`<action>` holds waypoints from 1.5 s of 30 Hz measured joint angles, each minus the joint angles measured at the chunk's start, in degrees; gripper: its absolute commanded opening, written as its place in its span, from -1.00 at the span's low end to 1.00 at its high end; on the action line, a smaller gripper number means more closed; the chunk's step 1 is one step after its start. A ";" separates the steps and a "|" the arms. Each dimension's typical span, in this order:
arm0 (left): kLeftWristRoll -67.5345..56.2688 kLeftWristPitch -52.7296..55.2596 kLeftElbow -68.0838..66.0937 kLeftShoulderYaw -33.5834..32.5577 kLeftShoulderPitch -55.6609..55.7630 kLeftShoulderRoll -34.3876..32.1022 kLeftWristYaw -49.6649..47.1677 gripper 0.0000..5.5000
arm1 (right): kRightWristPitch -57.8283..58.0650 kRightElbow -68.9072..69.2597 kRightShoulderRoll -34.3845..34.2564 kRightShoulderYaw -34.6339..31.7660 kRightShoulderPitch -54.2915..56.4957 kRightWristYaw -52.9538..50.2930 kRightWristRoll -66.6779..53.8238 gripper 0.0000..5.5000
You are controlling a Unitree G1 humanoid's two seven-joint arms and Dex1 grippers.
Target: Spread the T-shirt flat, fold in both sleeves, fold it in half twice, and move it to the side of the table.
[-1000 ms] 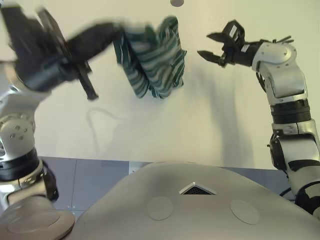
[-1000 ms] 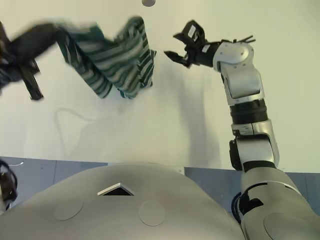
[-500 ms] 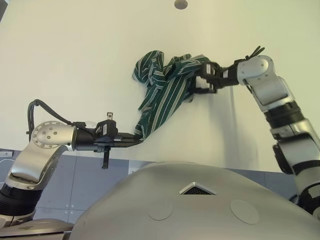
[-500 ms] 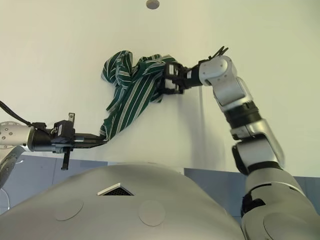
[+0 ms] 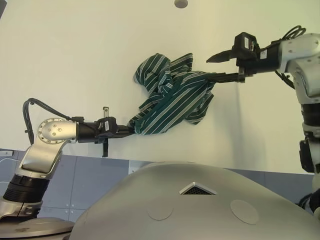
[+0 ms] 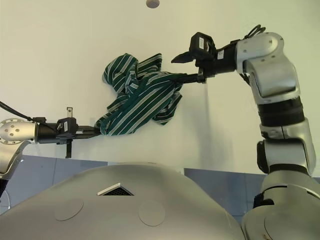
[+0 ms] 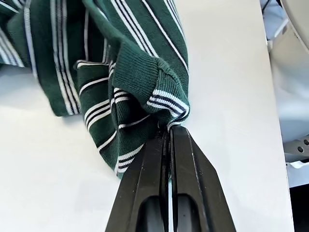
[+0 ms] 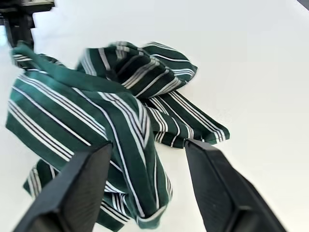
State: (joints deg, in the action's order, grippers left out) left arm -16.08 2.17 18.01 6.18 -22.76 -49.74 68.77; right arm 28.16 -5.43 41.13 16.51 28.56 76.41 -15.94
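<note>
The green T-shirt (image 5: 172, 95) with white stripes lies crumpled in a heap on the white table (image 5: 75, 60). My left gripper (image 5: 131, 131) is low at the heap's near left corner, shut on a ribbed hem of the T-shirt (image 7: 159, 92); in the left wrist view the left gripper (image 7: 169, 131) pinches that hem at its tips. My right gripper (image 6: 177, 68) is open at the heap's right side, its lower finger against the cloth. In the right wrist view the right gripper (image 8: 148, 145) has the T-shirt (image 8: 72, 116) lying loose between its spread fingers (image 8: 82, 188).
A small dark round spot (image 5: 180, 3) sits at the table's far edge. The table's near edge (image 5: 60, 152) runs just behind my left arm, with grey floor tiles (image 5: 75, 185) below it. Bare white tabletop stretches left and right of the heap.
The right gripper, still half open, is closing at the shirt. The left gripper still holds the hem, and the cloth has bunched wider.
</note>
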 measured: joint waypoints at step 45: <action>13.87 -27.50 -69.83 -0.92 95.28 17.85 -18.36 -1.00 | -33.61 -42.36 -1.84 -22.56 40.56 -15.86 2.60 -1.00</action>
State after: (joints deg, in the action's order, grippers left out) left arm -2.22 -25.33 -51.83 5.26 72.52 -31.89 50.40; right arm -5.45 -47.79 39.29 -6.05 69.11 60.55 -13.34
